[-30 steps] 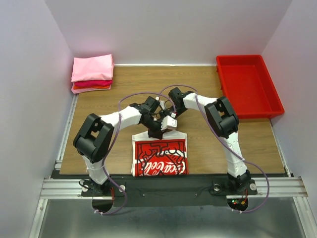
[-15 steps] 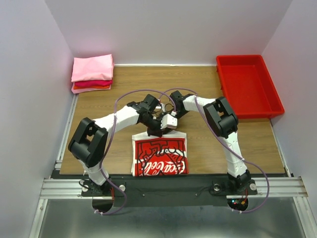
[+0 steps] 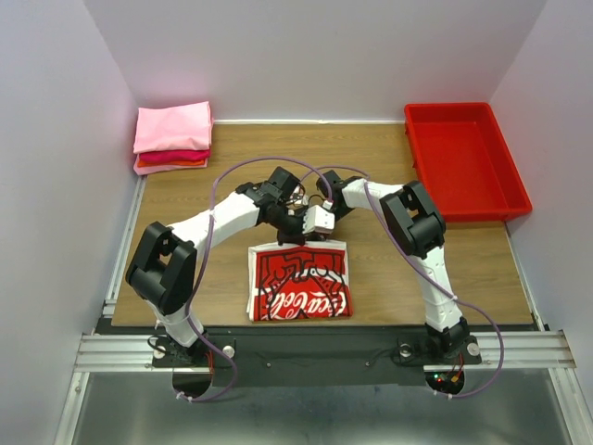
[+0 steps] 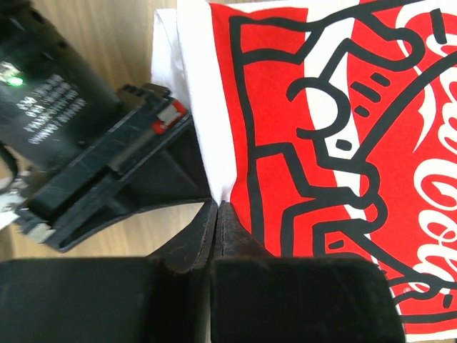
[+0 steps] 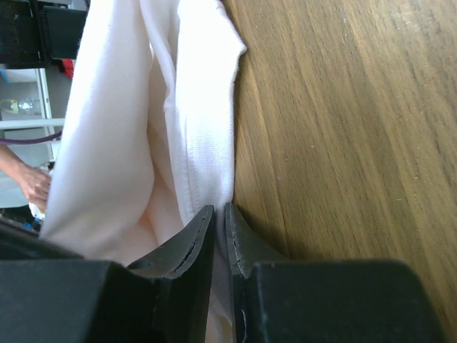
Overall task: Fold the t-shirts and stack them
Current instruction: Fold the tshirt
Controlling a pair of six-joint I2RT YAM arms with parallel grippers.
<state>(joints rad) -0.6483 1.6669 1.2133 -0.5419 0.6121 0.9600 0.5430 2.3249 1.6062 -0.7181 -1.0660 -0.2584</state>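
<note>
A folded white t-shirt (image 3: pixel 301 292) with a red printed graphic lies on the wooden table near the front edge. My left gripper (image 3: pixel 296 235) is at its far edge, shut on the white hem (image 4: pixel 214 164) beside the red print (image 4: pixel 343 107). Right next to it, my right gripper (image 3: pixel 316 235) is also shut on the same far edge, with white cloth (image 5: pixel 193 107) pinched between its fingers (image 5: pixel 246 243) just above the wood. Folded pink and red t-shirts (image 3: pixel 172 136) sit in a stack at the back left corner.
A rigid red tray (image 3: pixel 463 158) stands at the back right of the table. The two wrists are close together over the table's middle, and the right gripper's body (image 4: pixel 107 164) fills the left of the left wrist view. White walls enclose three sides.
The right gripper closed further onto the far edge of the white t-shirt and the left one rose, drawing the shirt a little away from the near edge. The left elbow swung outward.
</note>
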